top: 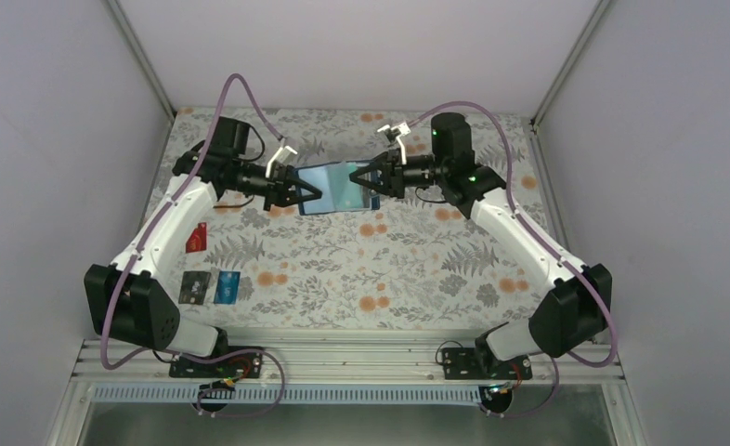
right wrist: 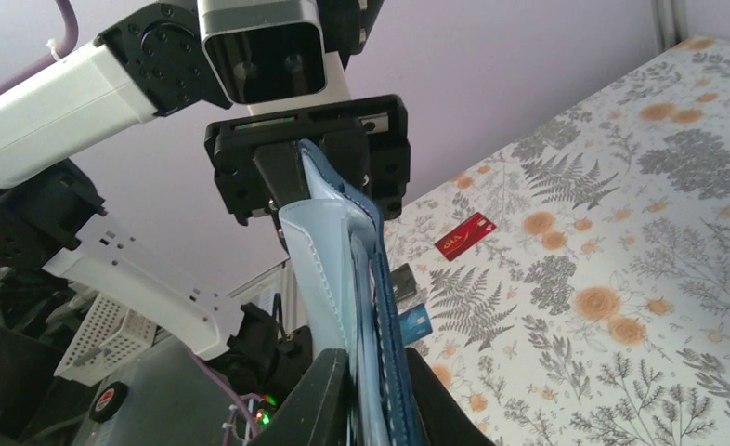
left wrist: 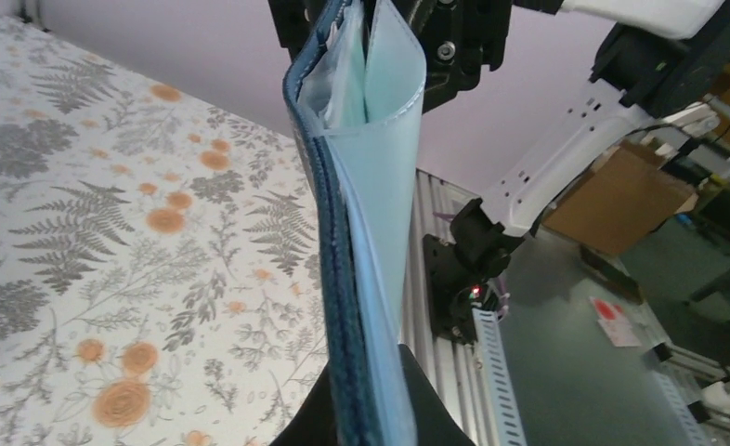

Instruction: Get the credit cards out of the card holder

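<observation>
On the near left of the desk [top: 417, 279] lie a black card [top: 194, 286] and, just beside it on the right, a blue-teal card [top: 227, 286]. Both rest flat on the flowered cloth. A little farther back, next to the left arm, lies a red card [top: 195, 240]. All three are thin, stiff and probably slick, and they would be awkward to pinch off a flat surface. A grip on a short edge would suit them best.

Farther back, above the far middle of the desk, the card holder [top: 335, 188] hangs in the air between the two arms. The left pincer [top: 304, 196] is closed hard on its left end and the right pincer [top: 369, 178] is part open around its right end, with a jaw on each side.

The holder looks light and limp. Its navy cover bows, and the paler blue pocket leaves fan apart at the end near the right pincer. It will likely sag or twist if held at one end only, so gripping the stitched spine edge seems safest.

I cannot tell whether a card remains in the pockets.
</observation>
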